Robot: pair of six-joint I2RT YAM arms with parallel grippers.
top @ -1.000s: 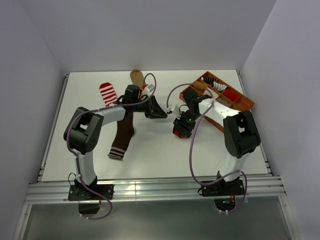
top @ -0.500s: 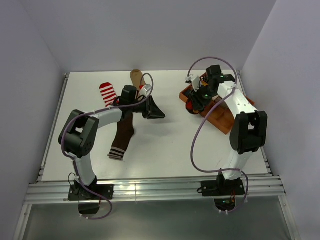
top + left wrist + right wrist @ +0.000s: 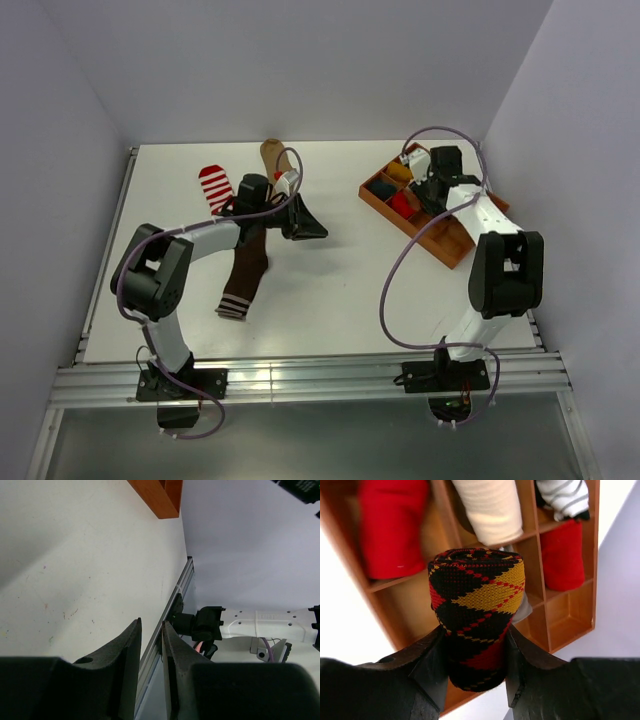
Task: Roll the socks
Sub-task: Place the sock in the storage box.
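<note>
a brown sock (image 3: 245, 270), a red-striped sock (image 3: 215, 187) and a tan sock (image 3: 271, 152) lie on the counter (image 3: 330, 295). the right hand (image 3: 420, 190) hangs over the orange tray (image 3: 455, 245).

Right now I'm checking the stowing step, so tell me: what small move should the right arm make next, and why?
Probably lower the right pincer slightly, towards the bare compartment below it. It is clamped on the rolled black argyle sock with red and yellow diamonds, held above the orange wooden divided tray, not yet inside it.

Left tool (image 3: 151, 630) barely parted, reaching forward; right tool (image 3: 476, 632) clamps argyle sock (image 3: 479, 587), stretched far out
</note>
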